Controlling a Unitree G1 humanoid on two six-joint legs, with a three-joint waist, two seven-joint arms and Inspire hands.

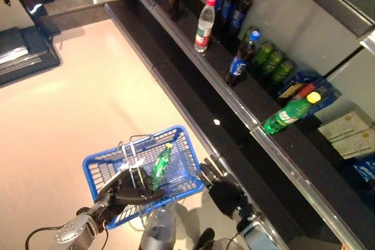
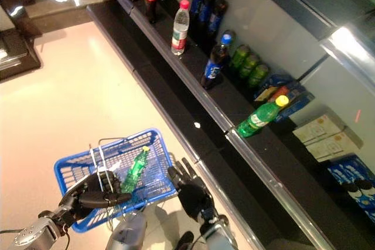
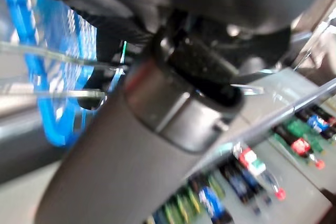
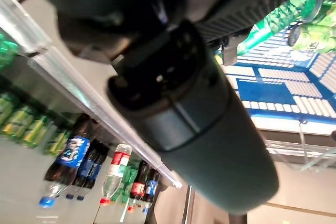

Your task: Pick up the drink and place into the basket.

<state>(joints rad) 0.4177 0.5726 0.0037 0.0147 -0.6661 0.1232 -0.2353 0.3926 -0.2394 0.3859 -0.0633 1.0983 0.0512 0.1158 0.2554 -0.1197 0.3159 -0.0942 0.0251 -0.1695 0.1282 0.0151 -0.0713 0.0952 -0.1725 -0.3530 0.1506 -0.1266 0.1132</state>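
Observation:
My left hand (image 1: 123, 190) is shut on the thin wire handles (image 1: 133, 153) of the blue basket (image 1: 102, 171) and holds it up, low in front of me. A green bottle (image 1: 161, 165) with a yellow cap lies slanted inside the basket; it also shows in the right wrist view (image 4: 278, 17). My right hand (image 1: 225, 194) is open and empty, its fingers straight, just beside the basket's right edge and close to the shelf front. More drinks stand on the dark shelf (image 1: 193, 68).
On the shelf a green bottle (image 1: 290, 113), a dark bottle with a blue cap (image 1: 240, 62) and a clear water bottle with a red cap (image 1: 204, 26) stand near the edge, with green cans (image 1: 272, 60) and dark bottles behind. Boxes (image 1: 351, 133) sit further right. The pale floor (image 1: 88, 98) spreads to the left.

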